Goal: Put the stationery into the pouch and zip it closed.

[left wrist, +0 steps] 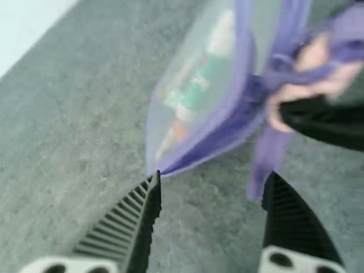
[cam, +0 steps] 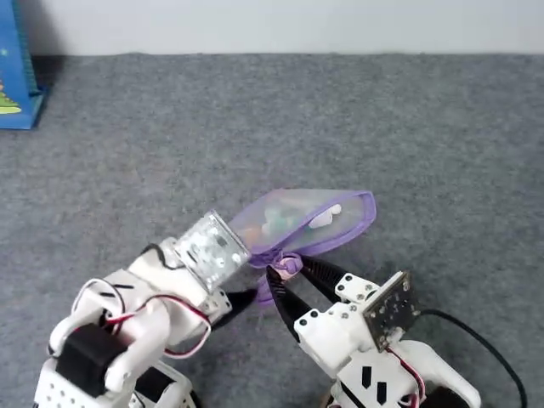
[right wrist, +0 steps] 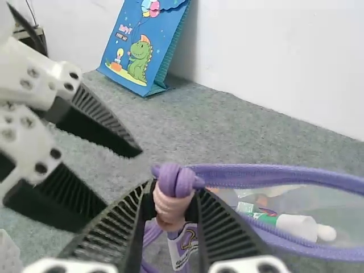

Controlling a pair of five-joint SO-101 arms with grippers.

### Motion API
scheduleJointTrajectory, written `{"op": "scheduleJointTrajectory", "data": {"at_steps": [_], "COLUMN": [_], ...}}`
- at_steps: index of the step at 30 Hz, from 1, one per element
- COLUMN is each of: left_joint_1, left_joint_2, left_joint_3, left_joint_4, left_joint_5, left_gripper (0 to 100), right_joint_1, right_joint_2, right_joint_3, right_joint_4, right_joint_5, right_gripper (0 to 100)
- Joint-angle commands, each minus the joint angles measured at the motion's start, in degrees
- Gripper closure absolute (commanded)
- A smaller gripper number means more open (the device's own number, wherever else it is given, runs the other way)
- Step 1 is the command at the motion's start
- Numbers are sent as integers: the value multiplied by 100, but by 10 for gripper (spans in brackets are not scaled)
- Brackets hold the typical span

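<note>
My right tool is clamped on the zipper pull of the purple pouch, hanging above the carpet with stationery inside, so I judge zipping is in hand; next my left tool, gaping beside the pouch's corner, should pin that end, with open room all round.

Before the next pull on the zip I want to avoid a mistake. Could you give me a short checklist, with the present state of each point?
1. Stationery inside the pouch: ok, it shows through the clear wall.
2. Right gripper shut on the zipper pull: ok.
3. Left gripper holding the pouch steady: not ok, its fingers are open, with the pouch corner by one fingertip.
4. Zip fully closed: cannot tell.
5. Pouch flat on the carpet: not ok, it hangs above it from the right gripper.
</note>
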Motion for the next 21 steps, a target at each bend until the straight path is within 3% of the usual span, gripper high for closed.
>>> {"op": "scheduleJointTrajectory", "data": {"at_steps": [1,13,21], "left_joint_1": [475,114,-536], "left_joint_2": [-299,-1793,-3174], "left_joint_3": [57,1534,1754], "left_joint_4": [26,-1196,-1152], "left_joint_5": [0,273,281], "left_gripper": [716,716,716], "right_joint_1": [66,303,312], "right_joint_2": [-40,-40,-40], "right_joint_3": [-422,-440,-431], "right_joint_4": [22,22,356], "right_joint_5": [211,193,404], "right_gripper": [991,991,991]}}
